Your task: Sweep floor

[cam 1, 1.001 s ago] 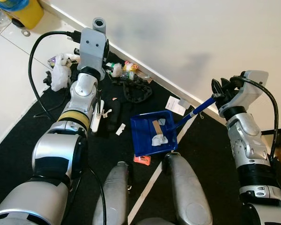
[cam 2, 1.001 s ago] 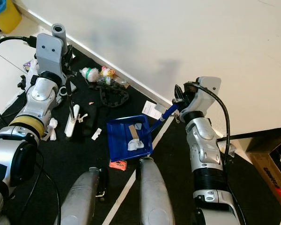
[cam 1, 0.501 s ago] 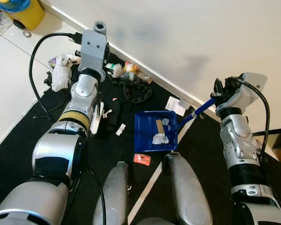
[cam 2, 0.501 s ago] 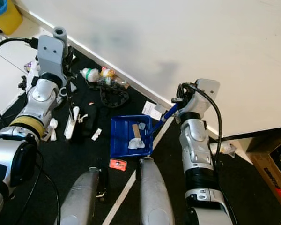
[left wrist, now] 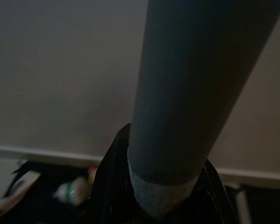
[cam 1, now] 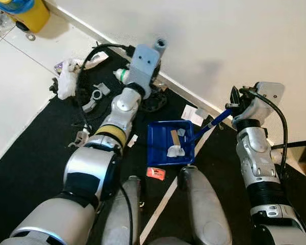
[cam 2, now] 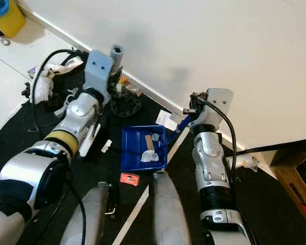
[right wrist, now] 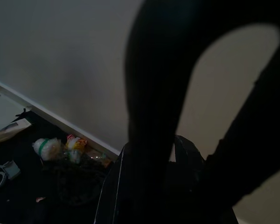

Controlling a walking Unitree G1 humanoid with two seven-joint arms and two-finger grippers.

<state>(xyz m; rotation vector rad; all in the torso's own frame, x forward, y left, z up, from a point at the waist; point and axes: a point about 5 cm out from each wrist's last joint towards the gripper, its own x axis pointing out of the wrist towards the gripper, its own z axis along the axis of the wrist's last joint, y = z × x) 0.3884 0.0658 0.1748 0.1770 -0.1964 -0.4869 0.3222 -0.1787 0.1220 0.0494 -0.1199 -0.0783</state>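
Observation:
My left gripper (left wrist: 162,189) is shut on a grey broom pole (left wrist: 191,84); the pole's top end (cam 1: 159,42) sticks up past my left wrist, near the wall. My left arm reaches over a litter pile (cam 1: 143,94) of wrappers and a black chain by the skirting. My right gripper (cam 1: 233,106) is shut on the blue handle (cam 1: 211,122) of a blue dustpan (cam 1: 160,133). The pan rests on the black mat and holds crumpled white paper (cam 1: 174,151) and a tan strip. The broom's head shows beside my left arm.
A white receipt (cam 1: 195,113) lies by the pan, a red card (cam 1: 154,173) in front of it, a white scrap (cam 1: 131,140) to its left. A white bag (cam 1: 66,81) and yellow bin (cam 1: 23,13) stand far left; a cardboard box (cam 2: 298,189) at right.
My left arm has swung right with the broom pole, from the mat's left side to over the litter pile by the wall. The dustpan and right arm have hardly moved.

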